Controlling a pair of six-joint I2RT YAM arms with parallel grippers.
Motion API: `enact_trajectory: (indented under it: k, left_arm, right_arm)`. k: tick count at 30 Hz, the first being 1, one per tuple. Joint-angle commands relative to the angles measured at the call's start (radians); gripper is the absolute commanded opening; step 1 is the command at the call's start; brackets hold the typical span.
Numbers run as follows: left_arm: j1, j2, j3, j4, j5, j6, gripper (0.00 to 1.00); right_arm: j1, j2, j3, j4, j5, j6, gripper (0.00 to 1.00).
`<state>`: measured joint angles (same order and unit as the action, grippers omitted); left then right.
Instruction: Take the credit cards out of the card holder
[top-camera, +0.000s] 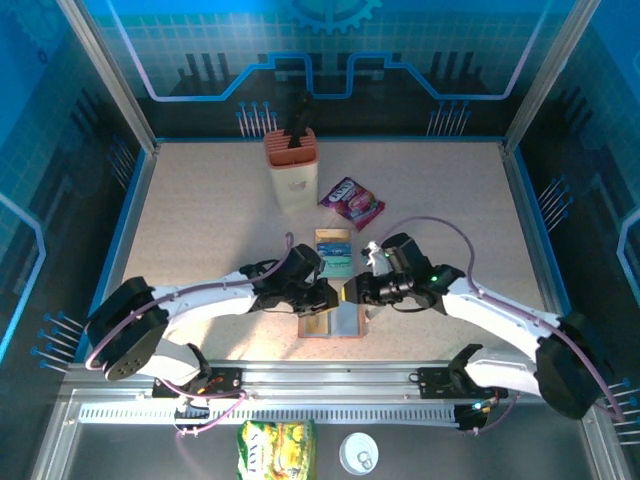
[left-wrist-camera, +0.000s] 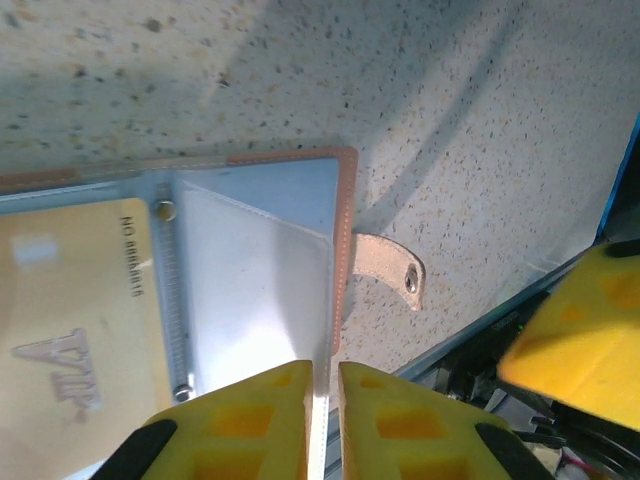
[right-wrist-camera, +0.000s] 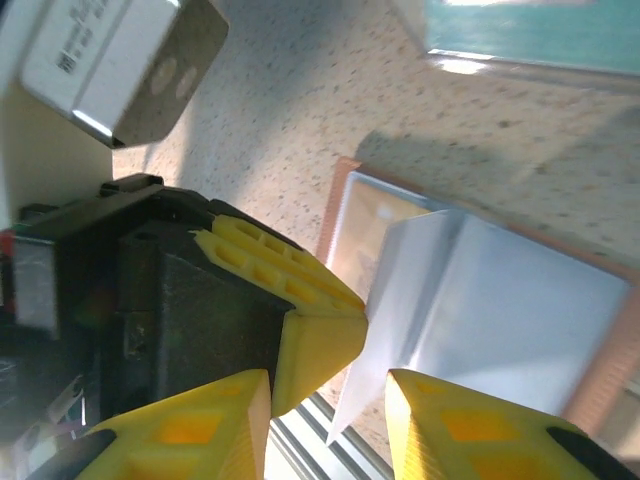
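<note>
The salmon-brown card holder (top-camera: 318, 327) lies open on the table between both arms. Its snap tab (left-wrist-camera: 395, 272) sticks out to the side. A pale yellow card (left-wrist-camera: 70, 310) marked VIP sits in one clear sleeve. My left gripper (left-wrist-camera: 325, 370) is shut on the edge of an empty grey-blue sleeve (left-wrist-camera: 255, 290), lifting it. My right gripper (right-wrist-camera: 327, 380) is open, and its empty fingers are above that sleeve and off to its side, right beside the left gripper's fingertips (right-wrist-camera: 320, 340). A teal and blue clear-cased box lies on the table just beyond the holder.
A beige block with an orange top (top-camera: 291, 165) stands at the back centre, with a purple snack packet (top-camera: 351, 198) to its right. A green-yellow packet (top-camera: 277, 447) and a white round lid (top-camera: 359, 453) lie below the rail at the near edge.
</note>
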<state>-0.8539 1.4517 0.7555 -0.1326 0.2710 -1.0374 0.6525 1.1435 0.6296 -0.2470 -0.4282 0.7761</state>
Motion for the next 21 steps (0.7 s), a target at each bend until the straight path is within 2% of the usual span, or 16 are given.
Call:
enact_trajectory:
  k: [1,11,21]
  left_arm:
    - [-0.018,0.058,0.048,-0.027,0.03,0.032,0.17]
    - [-0.048,0.179,0.129,0.001,0.046,0.041,0.25]
    - [-0.029,0.103,0.132,-0.053,0.005,0.077,0.41]
  right_arm:
    - [-0.045,-0.061,-0.002,-0.146,0.04,-0.046,0.36]
    - [-0.073,-0.127,-0.034,-0.187,0.038,-0.039,0.37]
    - [-0.071,-0.121,-0.025,-0.175,0.026,-0.028,0.37]
